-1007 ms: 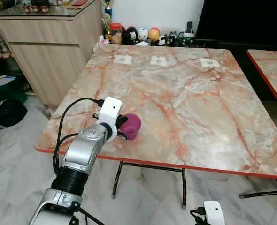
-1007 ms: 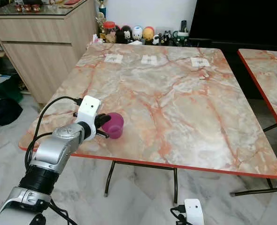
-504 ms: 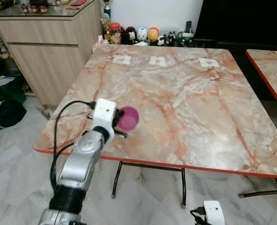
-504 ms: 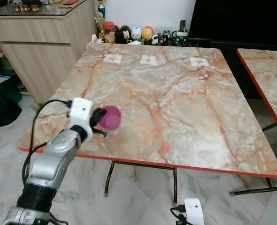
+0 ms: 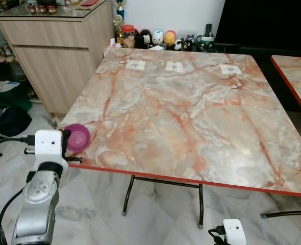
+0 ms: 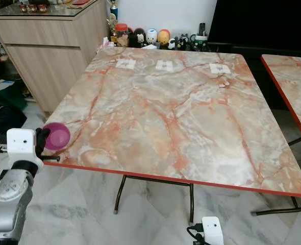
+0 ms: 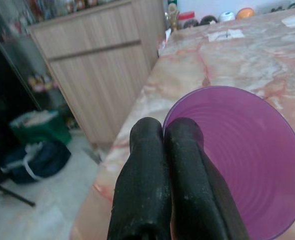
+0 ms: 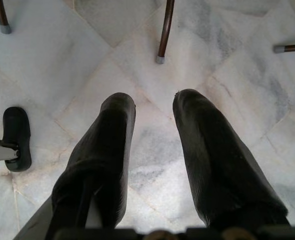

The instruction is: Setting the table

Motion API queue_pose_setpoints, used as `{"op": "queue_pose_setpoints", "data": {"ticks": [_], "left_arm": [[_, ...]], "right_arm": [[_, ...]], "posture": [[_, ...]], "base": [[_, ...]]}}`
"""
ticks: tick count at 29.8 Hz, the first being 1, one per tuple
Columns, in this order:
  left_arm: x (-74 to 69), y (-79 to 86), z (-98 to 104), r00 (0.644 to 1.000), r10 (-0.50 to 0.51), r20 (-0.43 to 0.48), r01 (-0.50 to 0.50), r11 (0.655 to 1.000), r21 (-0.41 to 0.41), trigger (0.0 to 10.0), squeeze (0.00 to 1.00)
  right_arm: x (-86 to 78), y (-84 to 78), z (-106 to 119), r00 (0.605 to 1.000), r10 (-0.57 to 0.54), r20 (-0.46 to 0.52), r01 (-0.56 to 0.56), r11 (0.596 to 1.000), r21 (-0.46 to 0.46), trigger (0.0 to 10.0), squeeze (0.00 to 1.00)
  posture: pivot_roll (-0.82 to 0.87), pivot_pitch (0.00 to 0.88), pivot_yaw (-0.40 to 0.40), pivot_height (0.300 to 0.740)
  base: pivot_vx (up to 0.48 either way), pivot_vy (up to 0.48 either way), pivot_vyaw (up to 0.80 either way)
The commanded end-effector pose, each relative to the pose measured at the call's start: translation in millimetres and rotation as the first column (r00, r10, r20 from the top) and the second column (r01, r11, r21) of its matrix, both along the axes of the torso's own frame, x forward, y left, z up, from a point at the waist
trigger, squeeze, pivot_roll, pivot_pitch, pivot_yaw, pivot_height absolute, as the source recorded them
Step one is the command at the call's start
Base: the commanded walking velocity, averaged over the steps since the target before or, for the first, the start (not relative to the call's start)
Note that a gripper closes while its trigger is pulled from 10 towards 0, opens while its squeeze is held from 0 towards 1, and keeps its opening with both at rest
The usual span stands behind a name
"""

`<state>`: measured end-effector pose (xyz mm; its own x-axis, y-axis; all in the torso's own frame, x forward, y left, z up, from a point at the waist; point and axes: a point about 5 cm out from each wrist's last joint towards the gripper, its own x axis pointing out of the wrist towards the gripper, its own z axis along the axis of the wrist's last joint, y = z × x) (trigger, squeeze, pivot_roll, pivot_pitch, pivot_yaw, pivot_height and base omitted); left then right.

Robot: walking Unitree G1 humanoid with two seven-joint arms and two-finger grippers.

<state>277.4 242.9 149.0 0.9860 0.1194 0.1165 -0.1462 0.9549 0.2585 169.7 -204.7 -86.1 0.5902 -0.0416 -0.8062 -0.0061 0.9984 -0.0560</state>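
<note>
A purple cup is held by its rim, pinched between the closed fingers of the left gripper, at the near left corner of the marble table; its mouth is turned sideways toward the robot. Whether it touches the tabletop cannot be told. Three white cards are lined along the far edge. The right gripper is hung idle over the tiled floor, its fingers parted and empty.
</note>
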Motion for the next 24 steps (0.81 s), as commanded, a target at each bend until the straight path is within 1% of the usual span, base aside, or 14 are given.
{"op": "queue_pose_setpoints", "data": {"ticks": [1, 3, 4, 5, 8, 9, 13, 15, 24], "left_arm": [[-0.4, -7.6, 14, 0.997, -0.027, 0.077, 0.024, 0.999, 0.037, 10.0, 0.00], [3.4, -17.4, 13, 0.995, -0.051, 0.083, 0.047, 0.998, 0.046, 10.0, 0.00], [3.4, -17.4, 13, 0.995, -0.051, 0.083, 0.047, 0.998, 0.046, 10.0, 0.00], [5.5, -21.3, 12, 0.995, -0.057, 0.085, 0.053, 0.997, 0.049, 10.0, 0.00], [8.8, -28.2, 13, 0.993, -0.075, 0.095, 0.072, 0.997, 0.038, 10.0, 0.00], [10.6, -30.5, 14, 0.991, -0.083, 0.108, 0.082, 0.996, 0.018, 10.0, 0.00], [13.2, -30.8, 16, 0.989, -0.087, 0.115, 0.086, 0.996, 0.019, 10.0, 0.00], [14.6, -28.0, 17, 0.990, -0.078, 0.116, 0.076, 0.997, 0.024, 10.0, 0.00], [16.1, -26.5, 17, 0.991, -0.071, 0.114, 0.070, 0.997, 0.016, 10.0, 0.00]], "right_arm": [[-2.8, -2.6, -1, 1.000, 0.003, -0.012, -0.003, 1.000, -0.010, 10.0, 0.00], [-2.8, -2.3, -1, 1.000, 0.003, -0.013, -0.003, 1.000, -0.011, 10.0, 0.00], [-2.8, -2.3, -1, 1.000, 0.003, -0.013, -0.003, 1.000, -0.011, 10.0, 0.00], [-2.8, -1.8, -1, 1.000, 0.001, -0.012, -0.001, 1.000, -0.010, 10.0, 0.00], [-2.8, -1.7, -1, 1.000, -0.006, -0.008, 0.006, 1.000, -0.008, 10.0, 0.00], [-2.9, -1.4, -1, 1.000, -0.010, -0.007, 0.010, 1.000, -0.008, 10.0, 0.00], [-3.0, -1.1, -1, 1.000, -0.012, -0.006, 0.012, 1.000, -0.008, 10.0, 0.00], [-3.5, -0.4, -1, 1.000, -0.023, -0.005, 0.023, 1.000, -0.002, 10.0, 0.00], [-3.7, 0.8, -2, 1.000, -0.023, -0.004, 0.023, 1.000, 0.001, 10.0, 0.00]], "posture": [[0.11, 0.000, -0.043, 0.740], [0.11, 0.000, -0.035, 0.740], [0.11, 0.000, -0.035, 0.740], [0.10, 0.000, -0.032, 0.740], [0.09, 0.000, -0.029, 0.740], [0.09, 0.000, -0.026, 0.740], [0.09, 0.000, -0.021, 0.740], [0.09, 0.000, -0.018, 0.740], [0.09, 0.000, -0.016, 0.740]], "base": [[0.000, 0.000, 0.00], [0.000, -0.171, 0.00], [0.000, -0.341, 0.00], [0.000, -0.480, 0.00], [0.000, -0.480, 0.00], [0.000, -0.480, 0.00], [0.000, -0.480, 0.00], [0.000, -0.480, 0.00], [0.000, -0.480, 0.00]]}}
